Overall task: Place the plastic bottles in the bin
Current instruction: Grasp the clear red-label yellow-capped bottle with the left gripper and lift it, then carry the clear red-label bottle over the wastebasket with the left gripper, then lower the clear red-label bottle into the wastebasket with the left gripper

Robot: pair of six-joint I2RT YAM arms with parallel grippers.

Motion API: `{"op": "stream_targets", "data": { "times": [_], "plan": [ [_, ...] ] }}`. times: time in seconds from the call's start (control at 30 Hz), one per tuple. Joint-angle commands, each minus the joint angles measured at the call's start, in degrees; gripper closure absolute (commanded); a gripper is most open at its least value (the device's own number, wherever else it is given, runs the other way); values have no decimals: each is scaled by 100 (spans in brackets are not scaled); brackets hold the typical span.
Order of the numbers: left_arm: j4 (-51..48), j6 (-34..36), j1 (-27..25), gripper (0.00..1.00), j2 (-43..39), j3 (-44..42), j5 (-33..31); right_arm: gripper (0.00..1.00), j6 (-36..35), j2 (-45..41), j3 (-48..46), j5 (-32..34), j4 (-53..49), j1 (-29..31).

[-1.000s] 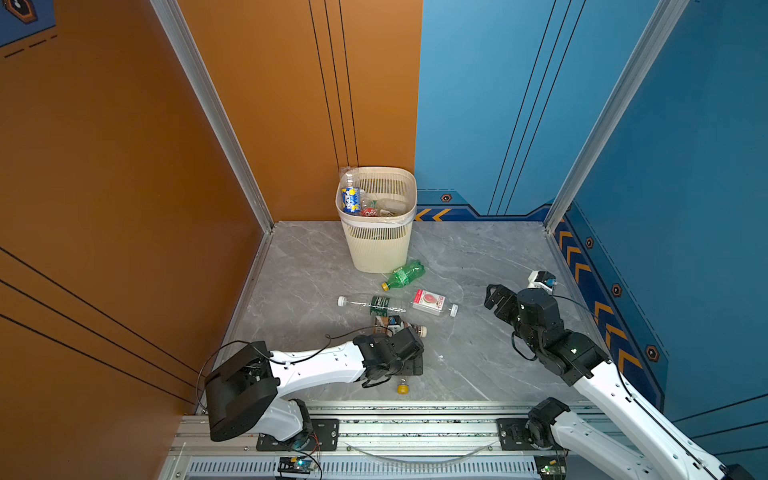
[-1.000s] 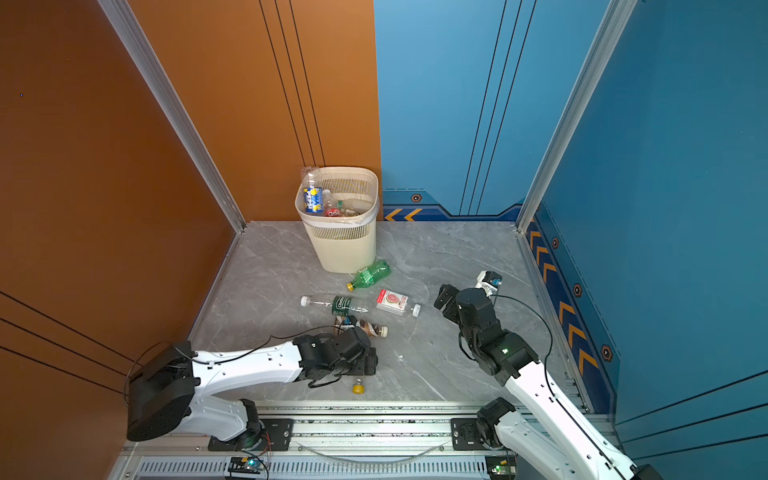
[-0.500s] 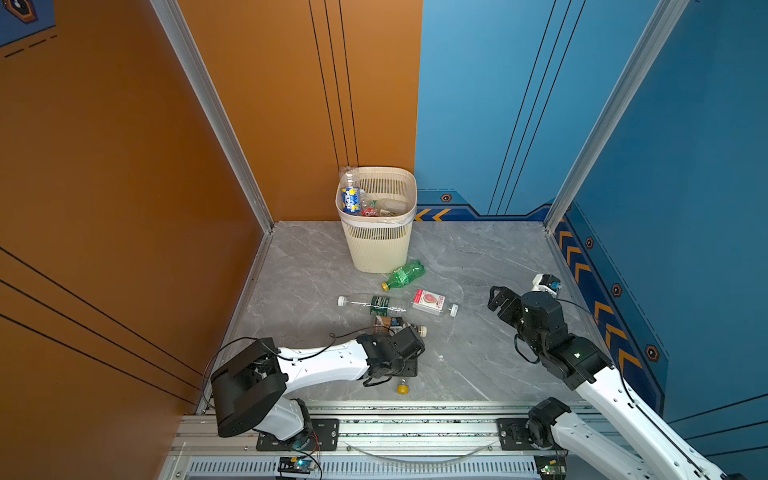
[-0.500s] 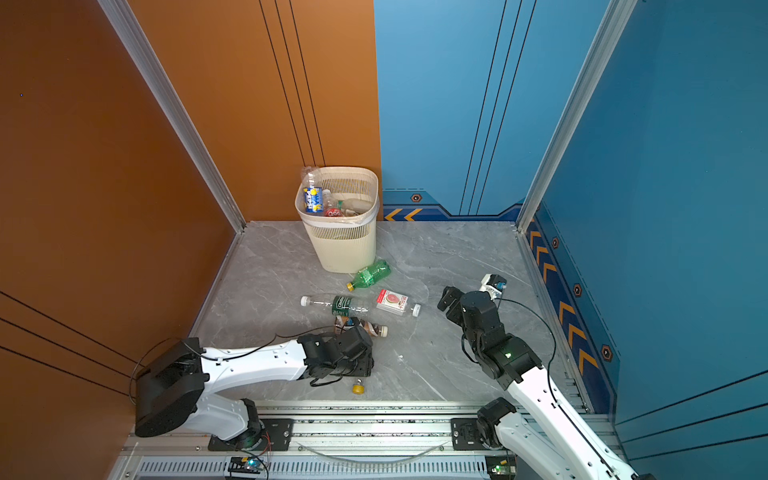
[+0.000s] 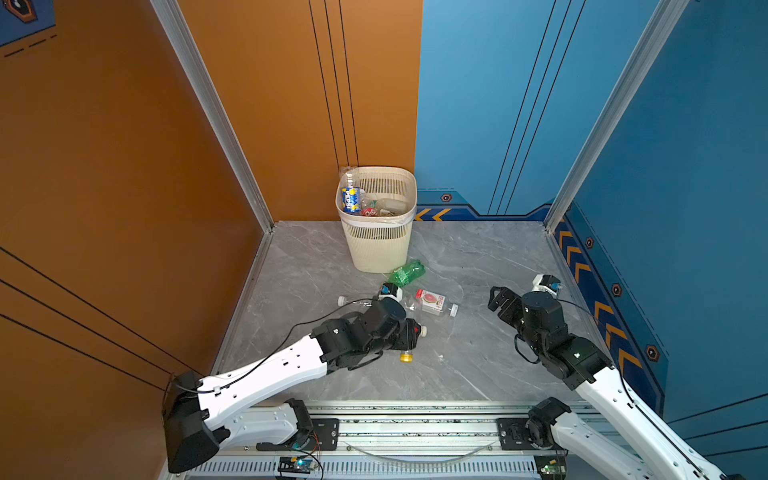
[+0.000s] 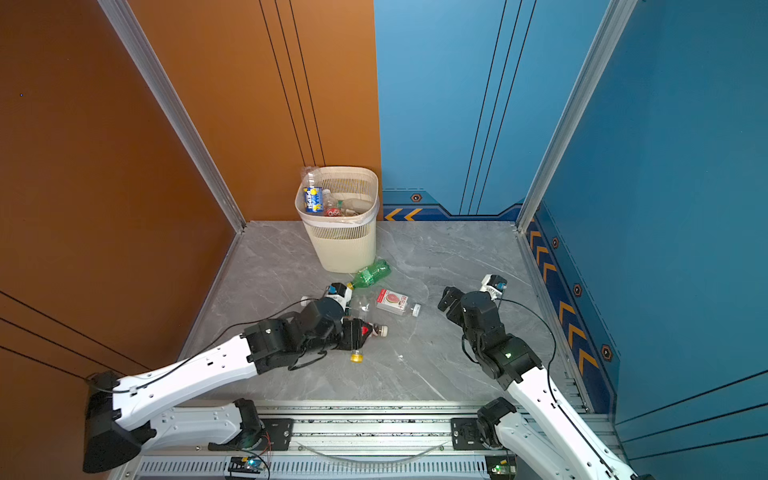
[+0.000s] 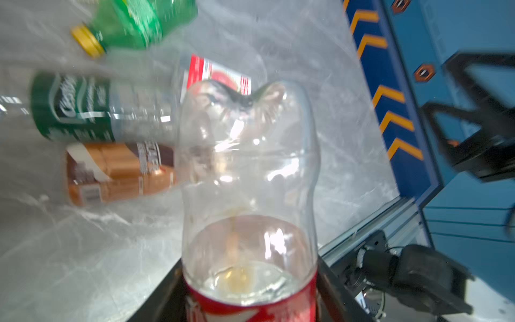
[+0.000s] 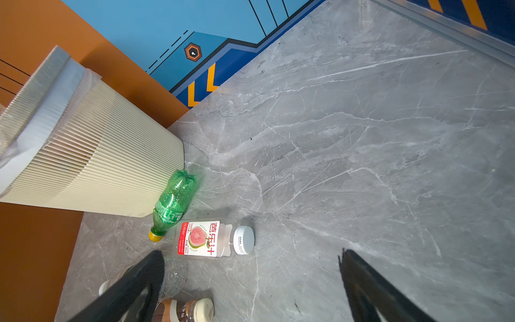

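Step in hand: pick-up of one bottle for the bin, grip made, carry seemingly not yet begun; next move, as judged: raise it well above the rim of the bin [image 5: 376,249], which stands at the far end of the grey floor [image 5: 478,353] and is much taller than any bottle, pass over the bottles lying between, and let go over the opening; left claw [image 5: 405,334]: closed to a bottle's width on the red-label bottle [image 7: 248,172], a clear one, jaws on either side of the label, base pointing away from the wrist; it is off the floor; right claw [image 5: 500,300]: jaws spread wide, nothing between them, above bare floor, near the juice bottle [image 5: 432,301] but apart from it; in the bin: several bottles, among them a Pepsi bottle [image 5: 350,198] upright at the side; on the floor: green bottle [image 5: 406,273] close against the bin's foot; juice bottle, white cap, just beside it; green-label bottle [image 7: 72,108] and brown bottle [image 7: 117,170] side by side near the left claw; yellow cap [image 5: 406,356] just beside that claw, owner not clear.
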Motion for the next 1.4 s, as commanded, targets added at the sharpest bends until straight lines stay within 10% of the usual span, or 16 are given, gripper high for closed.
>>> {"op": "stream_targets", "data": {
  "times": [0.0, 0.6, 1.37],
  "plan": [
    [-401, 811, 586, 39, -115, 585, 107, 1, 75, -98, -30, -66, -109, -35],
    [-501, 2400, 2821, 40, 2534, 4699, 1404, 1, 11, -287, 121, -94, -360, -88],
    [-775, 2121, 3561, 41, 5424, 7905, 2048, 1, -127, -409, 130, -231, -474, -459]
  ]
}}
